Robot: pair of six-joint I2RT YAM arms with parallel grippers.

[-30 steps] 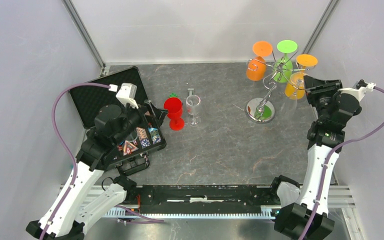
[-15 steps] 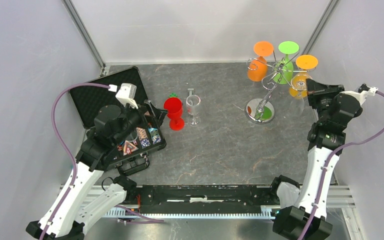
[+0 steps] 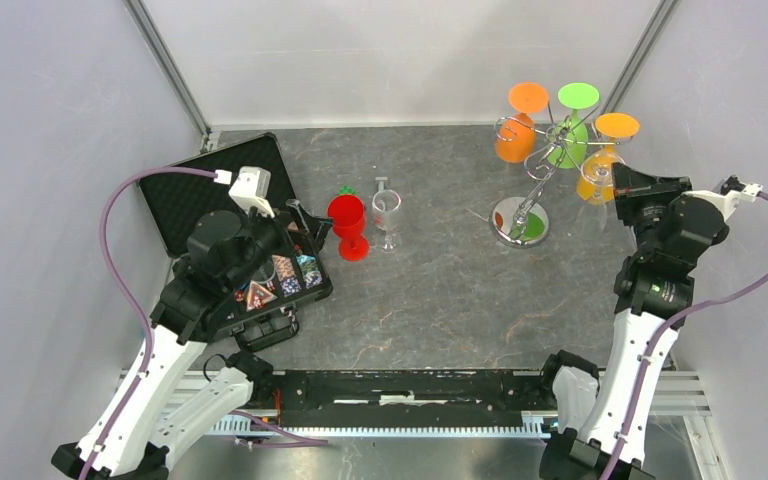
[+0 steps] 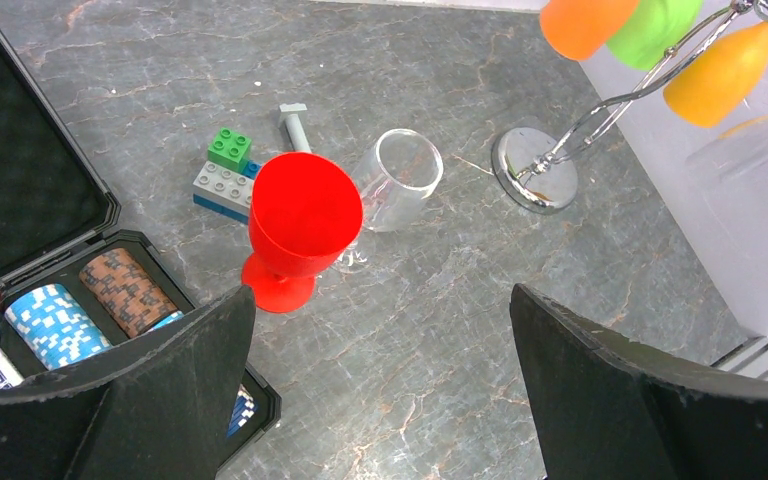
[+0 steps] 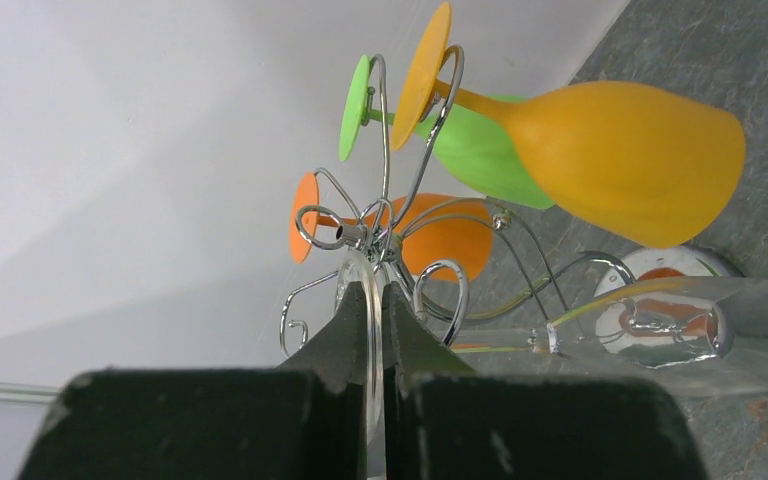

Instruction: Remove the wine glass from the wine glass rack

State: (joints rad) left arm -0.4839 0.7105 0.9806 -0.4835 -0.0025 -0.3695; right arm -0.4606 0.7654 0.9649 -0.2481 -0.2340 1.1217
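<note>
The wine glass rack (image 3: pixel 520 221), silver wire with a round shiny base, stands at the back right and leans right. An orange (image 3: pixel 513 137), a green (image 3: pixel 567 141) and a yellow-orange glass (image 3: pixel 600 176) hang upside down from its arms. In the right wrist view the rack's curled arms (image 5: pixel 438 290) spread just ahead of my fingers. My right gripper (image 5: pixel 378 290) is shut on the thin foot of a clear wine glass; its stem (image 5: pixel 500 340) and bowl (image 5: pixel 680 320) reach right, beside a curl. My left gripper (image 4: pixel 380 292) is open and empty above the table.
A red goblet (image 3: pixel 347 222) and a clear glass (image 3: pixel 387 214) stand mid-table, with toy bricks (image 4: pixel 225 175) behind them. An open black case of poker chips (image 3: pixel 250 250) lies left. The enclosure's right wall (image 3: pixel 730 100) is close to the right arm.
My right gripper has drawn slightly right with the clear glass's foot in it, and the rack top with its coloured glasses has shifted right too. The left arm has not moved.
</note>
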